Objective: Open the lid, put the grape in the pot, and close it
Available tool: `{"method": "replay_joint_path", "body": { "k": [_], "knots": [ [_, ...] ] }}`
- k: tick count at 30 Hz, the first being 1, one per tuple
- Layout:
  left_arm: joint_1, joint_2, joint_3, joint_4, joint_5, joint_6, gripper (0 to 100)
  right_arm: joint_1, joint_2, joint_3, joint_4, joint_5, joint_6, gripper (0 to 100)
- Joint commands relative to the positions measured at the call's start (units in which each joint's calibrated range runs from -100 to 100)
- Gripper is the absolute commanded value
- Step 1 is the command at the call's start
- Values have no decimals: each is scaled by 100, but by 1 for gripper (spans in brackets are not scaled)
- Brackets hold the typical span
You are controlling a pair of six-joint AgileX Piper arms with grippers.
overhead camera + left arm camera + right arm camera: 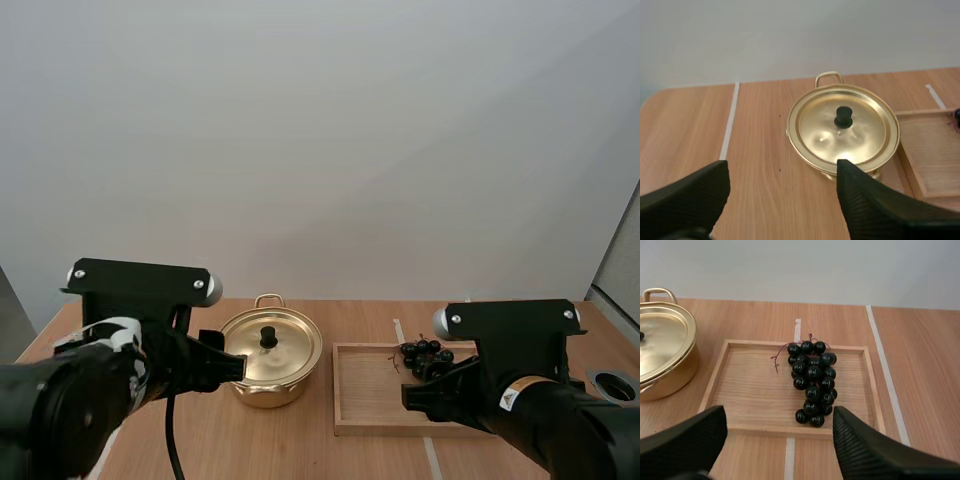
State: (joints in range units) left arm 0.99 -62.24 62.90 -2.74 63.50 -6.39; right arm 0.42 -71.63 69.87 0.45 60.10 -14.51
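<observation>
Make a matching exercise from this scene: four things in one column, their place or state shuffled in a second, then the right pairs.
Column one
1. lid
2. grapes
3. left gripper
4. tray

Column two
A. open, holding nothing, facing the pot
B. lying in the tray
C. sitting closed on the pot, knob up
D. flat on the table, beside the pot

Pairs: 1-C, 2-B, 3-A, 4-D
</observation>
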Motion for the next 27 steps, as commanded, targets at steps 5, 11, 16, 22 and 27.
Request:
{"method": "replay_joint_path", "body": {
  "k": [5,11,16,22,27],
  "knots": [
    [3,1726,-769,-38,-64,398,100,-19,448,-307,6,0,-13,100],
    [3,2392,-1153,-1298,-314,2515,100,-19,448,-307,6,-61,-13,100],
    [-27,3069,-1594,-2597,240,3855,100,-19,448,-307,-45,91,-13,100],
    [-373,4123,-2192,-2304,337,3979,100,-19,448,-307,-45,134,-13,100],
    [-538,5022,-2717,-1989,211,3846,100,-19,448,-307,-45,134,-13,100]
  ]
}}
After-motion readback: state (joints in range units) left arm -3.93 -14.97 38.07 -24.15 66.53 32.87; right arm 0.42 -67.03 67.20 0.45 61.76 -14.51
